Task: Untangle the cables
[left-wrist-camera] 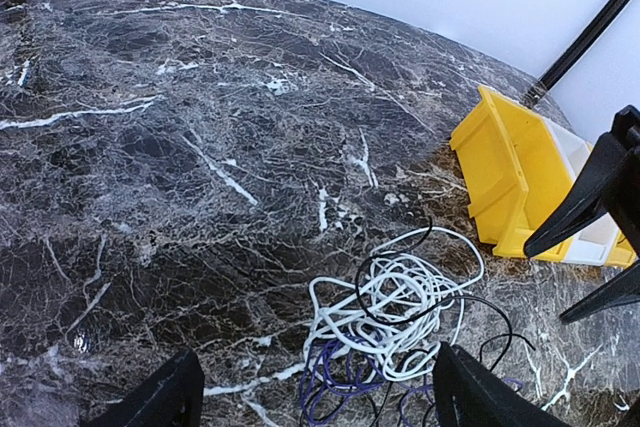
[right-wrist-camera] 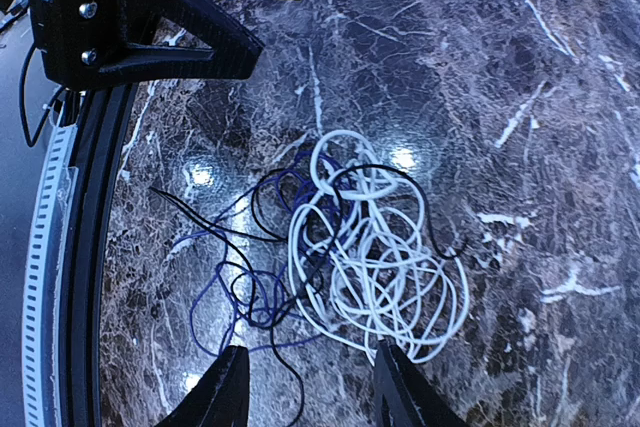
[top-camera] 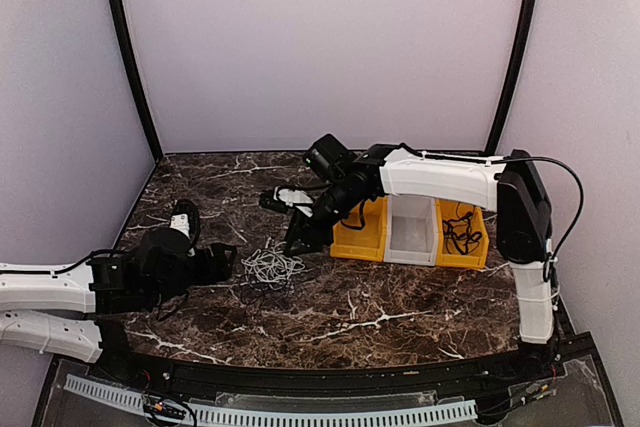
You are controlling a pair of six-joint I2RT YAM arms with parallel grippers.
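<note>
The cables (top-camera: 270, 267) lie in one tangled clump on the marble table: white loops (left-wrist-camera: 400, 312), purple strands (left-wrist-camera: 340, 382) and thin black strands mixed in. The clump also shows in the right wrist view (right-wrist-camera: 370, 257). My left gripper (top-camera: 225, 262) is open and empty, just left of the clump, its fingers straddling the clump's near edge in the left wrist view (left-wrist-camera: 315, 402). My right gripper (top-camera: 300, 237) is open and empty, hovering just right of and above the clump (right-wrist-camera: 310, 397). Neither gripper touches the cables.
Three bins stand in a row right of the clump: a yellow one (top-camera: 362, 232), a white one (top-camera: 413, 230) and a yellow one (top-camera: 462, 232) holding black cords. The right gripper's fingers (left-wrist-camera: 590, 197) show in the left wrist view; the left gripper (right-wrist-camera: 150, 7) shows in the right wrist view.
</note>
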